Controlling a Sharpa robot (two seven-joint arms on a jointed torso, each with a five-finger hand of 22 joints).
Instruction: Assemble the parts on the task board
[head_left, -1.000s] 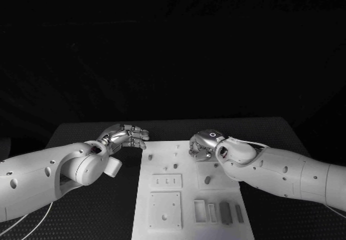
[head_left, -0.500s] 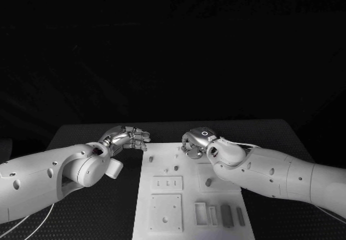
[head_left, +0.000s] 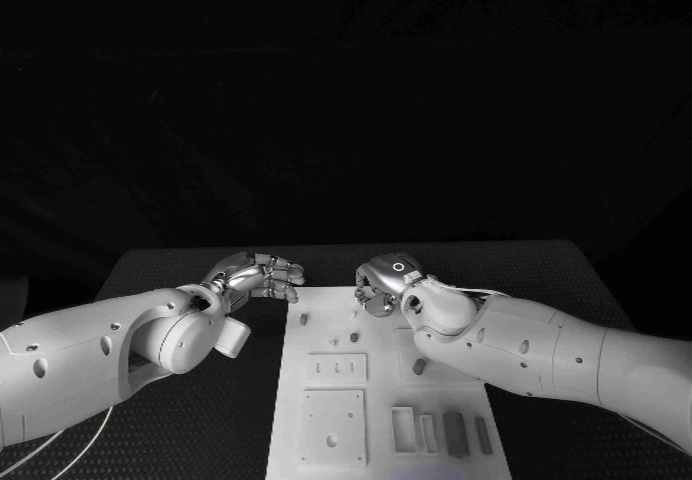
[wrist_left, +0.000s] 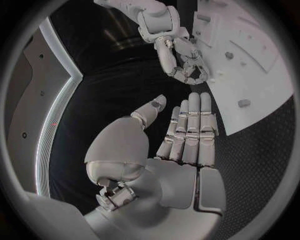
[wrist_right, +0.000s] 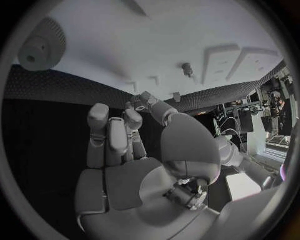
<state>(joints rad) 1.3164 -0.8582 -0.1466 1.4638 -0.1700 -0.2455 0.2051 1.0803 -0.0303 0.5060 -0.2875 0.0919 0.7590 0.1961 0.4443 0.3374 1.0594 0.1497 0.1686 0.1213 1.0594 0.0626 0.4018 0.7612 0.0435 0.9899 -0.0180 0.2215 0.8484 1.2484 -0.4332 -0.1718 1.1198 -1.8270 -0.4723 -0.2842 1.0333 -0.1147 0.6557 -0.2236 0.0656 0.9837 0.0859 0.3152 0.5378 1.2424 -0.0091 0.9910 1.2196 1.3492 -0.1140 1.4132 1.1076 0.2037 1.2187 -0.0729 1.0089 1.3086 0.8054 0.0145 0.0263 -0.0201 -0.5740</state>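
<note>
Pick-up step judged likely done: silver right hand, fingers curled in and likely gripping something, is low at the far edge of the flat white rectangular task board; silver left hand, fingers loosely apart and empty, beside its far-left corner; small grey parts lie on the near end.

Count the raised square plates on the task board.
3, one on the task board's right half, partly under the right arm, and two on its left half: a three-slot plate mid-board and a one-hole plate nearer the robot. The right arm may hide more.
</note>
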